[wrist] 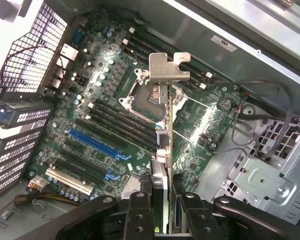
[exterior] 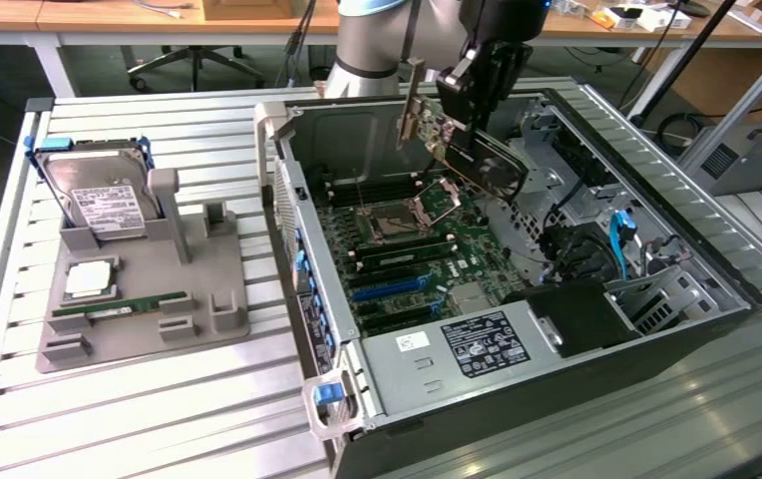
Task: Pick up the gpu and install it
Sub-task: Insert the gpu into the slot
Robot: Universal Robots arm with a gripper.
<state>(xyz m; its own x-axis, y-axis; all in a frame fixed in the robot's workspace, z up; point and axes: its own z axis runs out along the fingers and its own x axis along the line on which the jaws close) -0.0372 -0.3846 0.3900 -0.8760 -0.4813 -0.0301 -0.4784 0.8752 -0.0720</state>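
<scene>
Now holding the gpu [exterior: 495,165] aloft over the open computer case [exterior: 281,190], pinching it in the gripper [exterior: 472,115], with the fingers pressed onto both dark faces of the card. Keeping it tilted, the silver bracket [exterior: 412,105] at the raised end toward the exterior view's left, the lower edge hanging above the motherboard [exterior: 415,264] near the CPU socket [exterior: 395,222] and touching nothing.

Showing the gpu [wrist: 161,170] edge-on in the wrist view, stretching from the gripper [wrist: 165,215] out to the bracket [wrist: 168,67], well apart from the blue slot [wrist: 95,142] off to one side.

Judging the pick-up as done and the install as barely begun: sitting in the carry between lifting and seating, not yet lined up with any slot. Judging the seating as calling for squaring the card upright, laying its connector edge along an expansion slot, matching the bracket to the case wall, and pressing straight down without scraping neighbouring parts.

Leaving the hard drive [exterior: 105,200] and the green RAM stick [exterior: 122,304] untouched on the grey fixture [exterior: 142,339] at the exterior view's left.
</scene>
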